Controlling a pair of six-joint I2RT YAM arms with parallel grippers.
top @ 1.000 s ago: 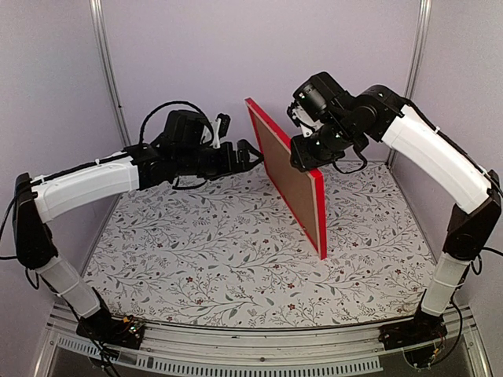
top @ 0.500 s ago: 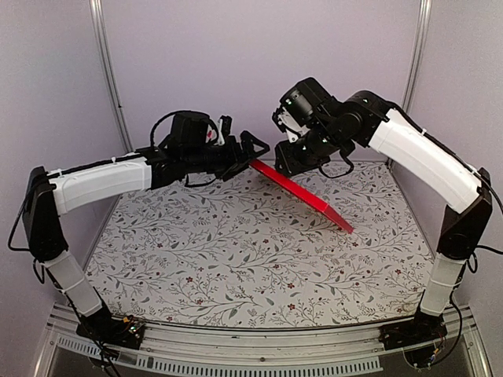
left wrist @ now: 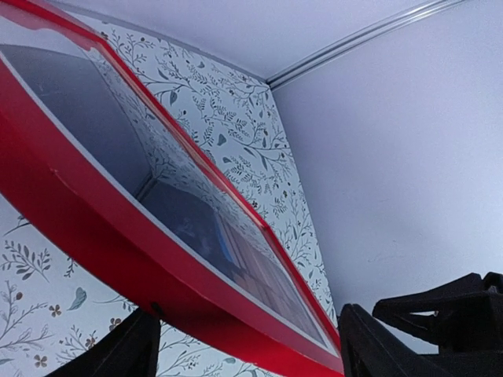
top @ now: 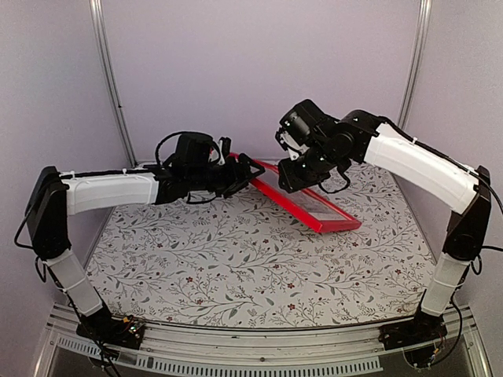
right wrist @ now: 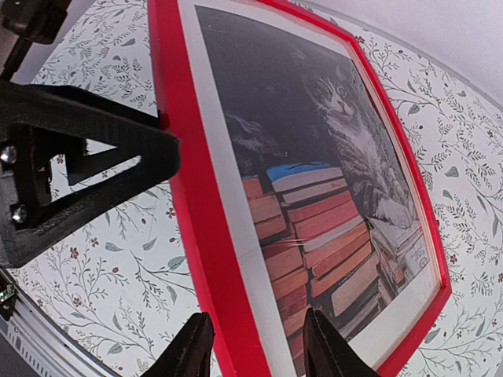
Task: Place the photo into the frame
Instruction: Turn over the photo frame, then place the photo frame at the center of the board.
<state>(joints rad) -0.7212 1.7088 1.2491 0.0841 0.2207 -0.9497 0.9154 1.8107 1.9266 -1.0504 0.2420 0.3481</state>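
Lilac walls (top: 236, 63) close off a tabletop (top: 196, 267) covered with a leaf-patterned sheet. From above, we see the frame (top: 299, 212) over the far right part of the tabletop, red front up and tilted. Its right corner sits low near the sheet and its left end is lifted. Our right tool (top: 292, 181) is clenched on a long rail of the frame near the raised end. Our left tool (top: 253, 169) meets the raised left corner with its fingers spread apart; from here we cannot tell whether they touch the rail.

Through the left wrist camera, we look along the red front from just below its edge. The rail runs across between the two black fingers (left wrist: 118, 357), which stand wide of each other, released rather than gripping. Behind the glass we make out the stacked book spines of the photo (left wrist: 240, 255), darkened by reflection.

Through the right wrist camera, the photo (right wrist: 330, 181) sits inside the frame behind a white mat (right wrist: 236, 228), with the tabby cat above and the orange and red books below. Our right tool's fingers (right wrist: 189, 349) straddle the red rail and the mat at the bottom of the view, grasping the frame. At left, one of the left tool's fingers (right wrist: 86, 149) touches the rail's outer edge with its tip.
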